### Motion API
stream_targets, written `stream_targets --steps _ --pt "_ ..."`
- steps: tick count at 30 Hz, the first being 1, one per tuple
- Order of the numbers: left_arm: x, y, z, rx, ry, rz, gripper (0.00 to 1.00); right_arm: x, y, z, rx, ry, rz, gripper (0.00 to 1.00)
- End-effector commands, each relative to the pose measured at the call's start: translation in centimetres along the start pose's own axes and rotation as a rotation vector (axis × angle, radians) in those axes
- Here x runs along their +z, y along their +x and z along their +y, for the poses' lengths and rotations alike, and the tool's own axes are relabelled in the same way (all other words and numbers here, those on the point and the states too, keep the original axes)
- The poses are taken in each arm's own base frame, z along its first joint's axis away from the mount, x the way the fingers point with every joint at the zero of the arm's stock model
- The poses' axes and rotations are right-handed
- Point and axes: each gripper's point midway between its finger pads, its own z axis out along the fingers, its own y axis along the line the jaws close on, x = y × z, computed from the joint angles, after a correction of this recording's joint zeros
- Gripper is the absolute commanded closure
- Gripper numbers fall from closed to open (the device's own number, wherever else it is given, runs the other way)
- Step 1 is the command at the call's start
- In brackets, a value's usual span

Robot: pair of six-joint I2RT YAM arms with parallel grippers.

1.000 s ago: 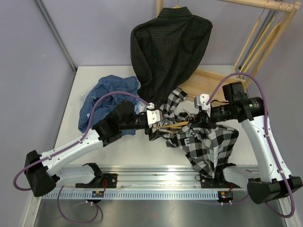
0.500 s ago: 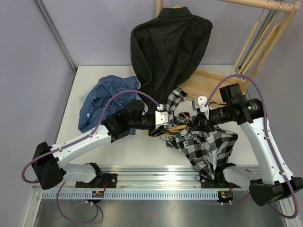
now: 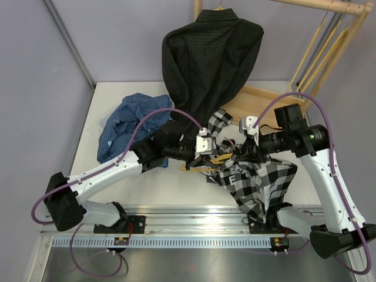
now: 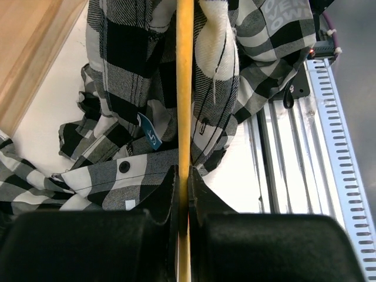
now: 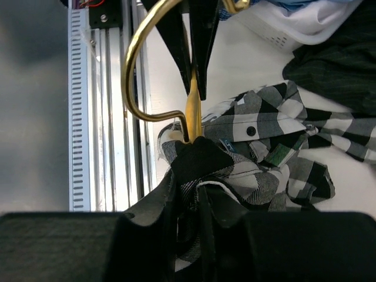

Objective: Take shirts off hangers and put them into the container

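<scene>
My left claw [image 4: 183,174] has just clenched on the hanger [image 4: 184,70] while my right claw [image 5: 197,170] grips the checked shirt [image 3: 258,176], both just in front of the pinstriped shirt [image 3: 211,64], so I can separate them.

White arm links [image 3: 103,176], black joints [image 3: 154,150] and bases [image 3: 59,205], purple cables [image 3: 167,110]; left end effector [image 4: 182,176], right end effector [image 5: 198,170] black.

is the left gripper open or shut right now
Shut. In the left wrist view the left gripper is clamped on the yellow hanger bar, with no gap showing on either side.
</scene>
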Motion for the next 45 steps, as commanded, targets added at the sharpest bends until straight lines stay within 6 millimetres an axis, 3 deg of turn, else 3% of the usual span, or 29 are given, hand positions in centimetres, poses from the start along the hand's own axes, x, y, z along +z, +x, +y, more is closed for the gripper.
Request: stream_targets --steps 1,4,5,6,8,10,14,18,24,25,29,34,35,38,39,40,41,45 --pt "-0.2 -2.0 1.1 -0.083 -0.007 -0.033 1.0 -0.6 -1.9 -1.1 0.05 0.103 -0.043 0.75" --pt "-0.6 -2.5 2.1 -0.216 0.0 -0.067 1.0 -1.6 -1.6 -4.5 0.115 0.281 0.004 0.58" --pt "-0.8 -2.5 2.5 -0.253 0.004 -0.076 1.0 -2.0 -1.7 -5.1 0.136 0.318 0.009 0.42" --pt "-1.3 -2.5 2.9 -0.329 0.015 -0.087 1.0 -2.3 -1.8 -5.4 0.176 0.348 0.008 0.37" --pt "-1.5 -2.6 3.3 -0.443 0.038 -0.106 1.0 -3.4 -2.2 -6.8 0.204 0.448 0.01 0.14" --pt "-1.9 -2.0 4.4 -0.522 0.022 -0.122 1.0 -4.3 -2.6 -7.3 0.252 0.517 -0.002 0.05" --pt "-2.4 -2.2 5.3 -0.639 0.003 -0.168 1.0 -3.8 -3.4 -6.3 0.33 0.462 -0.051 0.0" --pt "-2.6 -3.9 5.6 -0.722 -0.006 -0.226 1.0 -0.4 -2.8 -3.9 0.503 0.224 -0.105 0.01" --pt "-2.8 -6.1 6.0 -0.747 -0.033 -0.309 1.0 1.7 -2.8 -5.6 0.665 0.177 -0.177 0.0" --pt "-2.6 -6.2 5.9 -0.749 -0.036 -0.308 1.0 1.6 -3.7 -6.4 0.632 0.199 -0.22 0.01" --pt "-1.8 -5.9 6.0 -0.751 -0.06 -0.291 1.0 1.7 -5.0 -7.2 0.748 0.218 -0.323 0.05" --pt "-1.6 -6.0 5.9 -0.742 -0.082 -0.275 1.0 1.6 -4.1 -9.3 0.773 0.334 -0.325 0.19" --pt "-1.4 -5.9 5.9 -0.731 -0.089 -0.269 1.0 1.5 -4.1 -9.6 0.774 0.348 -0.328 0.25" --pt "-1.4 -5.8 5.9 -0.72 -0.104 -0.256 1.0 1.1 -3.8 -10.5 0.782 0.391 -0.334 0.57" --pt "-1.4 -5.6 5.9 -0.723 -0.106 -0.245 1.0 0.8 -3.8 -10.8 0.783 0.401 -0.338 0.83" --pt "-1.5 -5.6 5.9 -0.717 -0.112 -0.24 1.0 0.6 -3.6 -10.9 0.786 0.409 -0.339 0.95" --pt "-1.7 -5.7 6.1 -0.69 -0.125 -0.238 1.0 0.3 -3.6 -11.0 0.784 0.418 -0.344 1.0" --pt "-2.6 -4.1 5.7 -0.62 -0.17 -0.14 1.0 -1.8 -3.2 -10.7 0.737 0.491 -0.352 1.0"
